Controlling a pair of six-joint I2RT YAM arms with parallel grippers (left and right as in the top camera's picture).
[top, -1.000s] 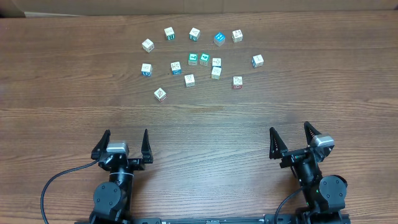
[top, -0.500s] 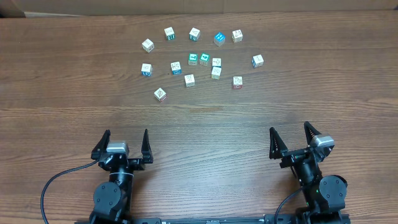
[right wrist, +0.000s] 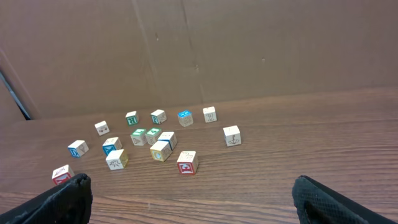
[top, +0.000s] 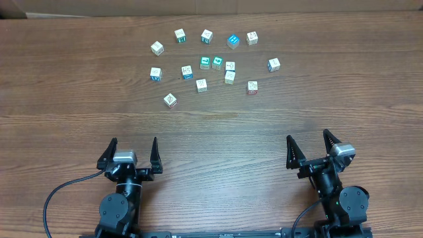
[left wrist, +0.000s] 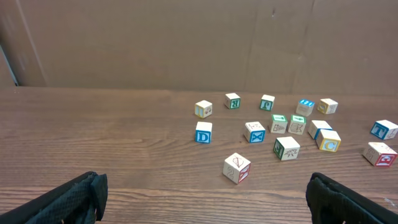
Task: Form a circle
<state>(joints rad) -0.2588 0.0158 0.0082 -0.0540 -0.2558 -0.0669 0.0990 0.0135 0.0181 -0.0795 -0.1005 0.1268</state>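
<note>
Your left gripper (top: 133, 143) and right gripper (top: 307, 137) rest spread and empty at the near edge, probably parked to keep the cubes (top: 217, 63) in view. These lie scattered on the table's (top: 66, 99) far side, not yet ringed together.

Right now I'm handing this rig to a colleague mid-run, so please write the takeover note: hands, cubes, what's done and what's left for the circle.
Left hand: open, empty, raised at the near edge of the table.
Right hand: open, empty, also at the near edge.
Cubes: scattered loosely over the far middle of the table, well clear of both hands. Two green-topped ones sit side by side in the middle, two more touch beside them, and the rest stand apart.
Done: nothing that shows. No tight ring is formed yet.
Left: pick cubes and push them together into a closed little ring.
</note>
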